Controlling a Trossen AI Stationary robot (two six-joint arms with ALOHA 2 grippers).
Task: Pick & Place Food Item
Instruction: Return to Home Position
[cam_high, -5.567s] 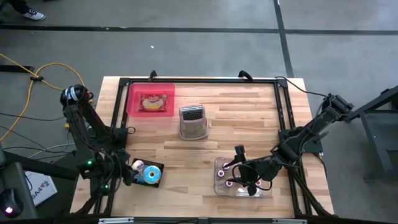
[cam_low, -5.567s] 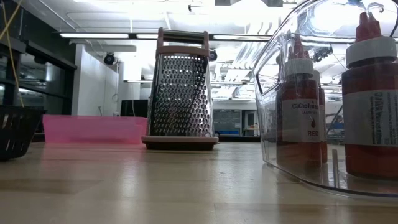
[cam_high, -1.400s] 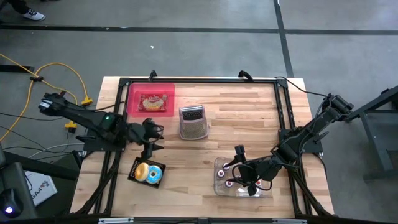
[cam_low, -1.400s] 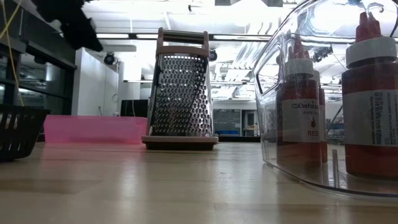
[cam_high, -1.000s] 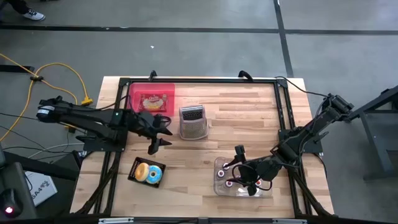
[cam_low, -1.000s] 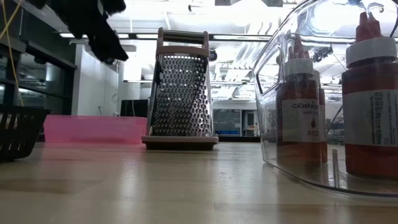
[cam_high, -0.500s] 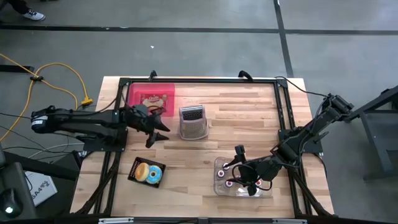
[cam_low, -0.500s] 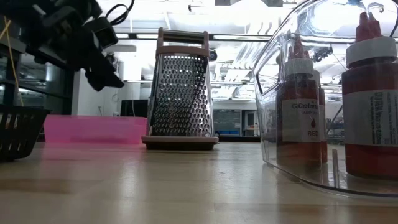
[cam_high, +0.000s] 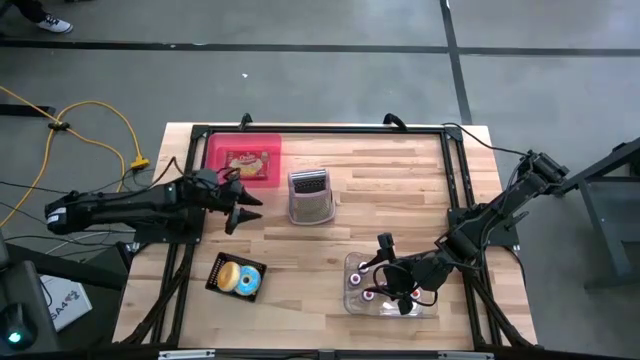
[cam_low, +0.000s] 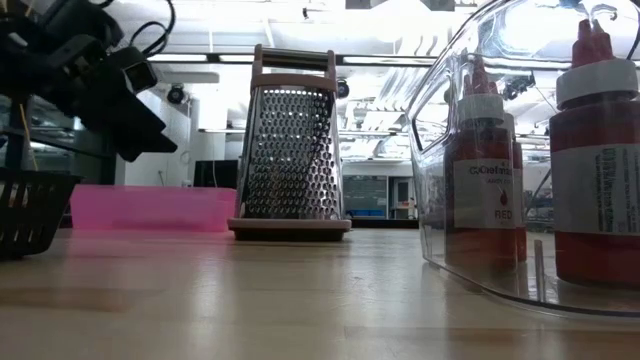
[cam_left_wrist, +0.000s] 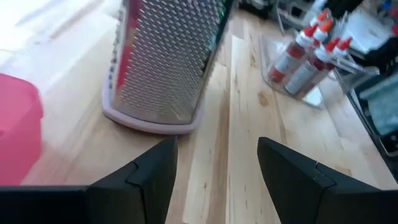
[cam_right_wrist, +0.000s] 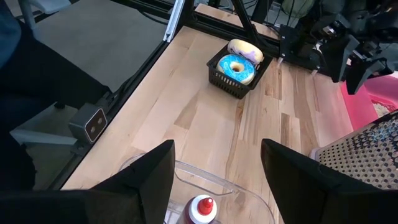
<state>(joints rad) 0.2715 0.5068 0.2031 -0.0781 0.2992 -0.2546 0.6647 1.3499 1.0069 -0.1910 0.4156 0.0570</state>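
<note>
A yellow-and-red food packet (cam_high: 247, 162) lies flat in a pink tray (cam_high: 212, 165) at the far left. A black basket (cam_high: 218, 270) near the front left holds a blue-iced donut (cam_right_wrist: 236, 64) and a pale one (cam_right_wrist: 245, 48). My left gripper (cam_high: 245, 213) hangs open above the table between the pink tray and the metal grater (cam_high: 310, 197). Nothing is between its fingers in the left wrist view (cam_left_wrist: 216, 144). My right gripper (cam_high: 380, 258) stands open over a clear bin (cam_high: 355, 300) of red bottles, holding nothing (cam_right_wrist: 217, 149).
The grater (cam_low: 292, 140) stands upright on its base mid-table, just beyond my left gripper (cam_low: 140, 125). The clear bin (cam_low: 440, 200) with its bottles (cam_low: 600, 170) takes up the front right. A black frame (cam_high: 320, 130) rims the table. Bare wood lies between basket, grater and bin.
My left gripper has moved from beside the basket in toward the table's far side, ending beside the pink tray's near side. It has stayed open and holds nothing. My right arm has kept still.
</note>
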